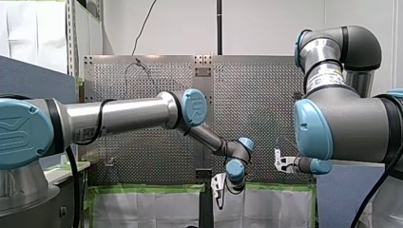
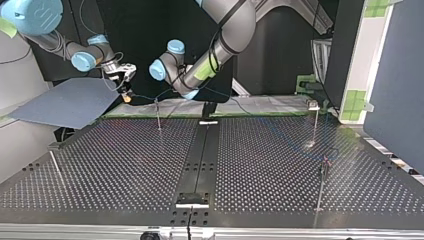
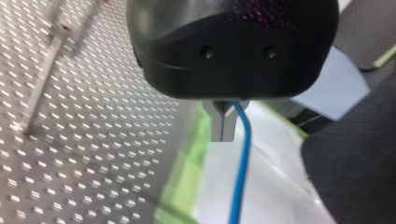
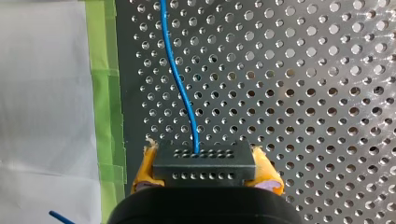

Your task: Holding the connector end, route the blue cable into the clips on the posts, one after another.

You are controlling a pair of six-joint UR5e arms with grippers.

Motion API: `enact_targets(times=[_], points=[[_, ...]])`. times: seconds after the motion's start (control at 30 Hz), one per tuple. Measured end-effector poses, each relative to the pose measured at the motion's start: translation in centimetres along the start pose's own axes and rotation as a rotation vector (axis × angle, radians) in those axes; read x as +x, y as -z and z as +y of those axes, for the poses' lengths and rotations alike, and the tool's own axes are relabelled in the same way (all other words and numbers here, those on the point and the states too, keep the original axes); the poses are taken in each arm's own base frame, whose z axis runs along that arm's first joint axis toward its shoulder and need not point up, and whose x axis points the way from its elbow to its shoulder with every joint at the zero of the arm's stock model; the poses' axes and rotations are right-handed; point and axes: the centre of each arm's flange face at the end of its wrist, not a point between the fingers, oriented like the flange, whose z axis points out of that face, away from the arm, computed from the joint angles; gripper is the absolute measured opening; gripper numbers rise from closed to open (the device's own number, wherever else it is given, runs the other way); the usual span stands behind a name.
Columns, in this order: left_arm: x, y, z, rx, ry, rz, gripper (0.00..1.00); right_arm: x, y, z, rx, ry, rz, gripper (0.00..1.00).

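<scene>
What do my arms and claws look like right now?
Both arms are silver-grey tubes with light blue joint caps; my left arm carries a black cable along it, my right arm has a white label band. Black housing and metal fingers on my left claw; yellow pads on my right claw.

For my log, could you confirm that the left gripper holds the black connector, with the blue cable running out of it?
Not quite: the right gripper holds the connector, between its yellow pads, as the right wrist view shows. The blue cable does run out of it.
</scene>
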Motion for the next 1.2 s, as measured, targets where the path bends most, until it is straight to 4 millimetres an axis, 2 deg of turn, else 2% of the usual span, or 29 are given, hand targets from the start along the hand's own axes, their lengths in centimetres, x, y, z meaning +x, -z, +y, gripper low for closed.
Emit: enact_targets(times=[0.23,0.63,0.87,1.07,1.2], points=[[-1.0,0.7,-1.0,-0.021,0.024,-0.067,0.00,0.0,0.0,-0.1,0.001,0.000,-0.001,0.00],[-0.4,2.2,-1.9,-0.086,0.045,-0.133,0.00,0.0,0.0,-0.2,0.007,0.001,-0.004,0.00],[-0.8,2.8,-3.0,-0.077,0.082,-0.182,0.00,-0.2,0.1,-0.4,0.011,-0.007,-0.012,0.00],[-1.5,2.3,-3.6,-0.039,0.123,-0.216,0.00,-0.6,0.2,-0.6,0.008,-0.020,-0.020,0.00],[-1.9,1.8,-3.5,-0.024,0.129,-0.231,0.00,-1.8,0.4,-0.7,0.007,-0.030,-0.033,0.00]])
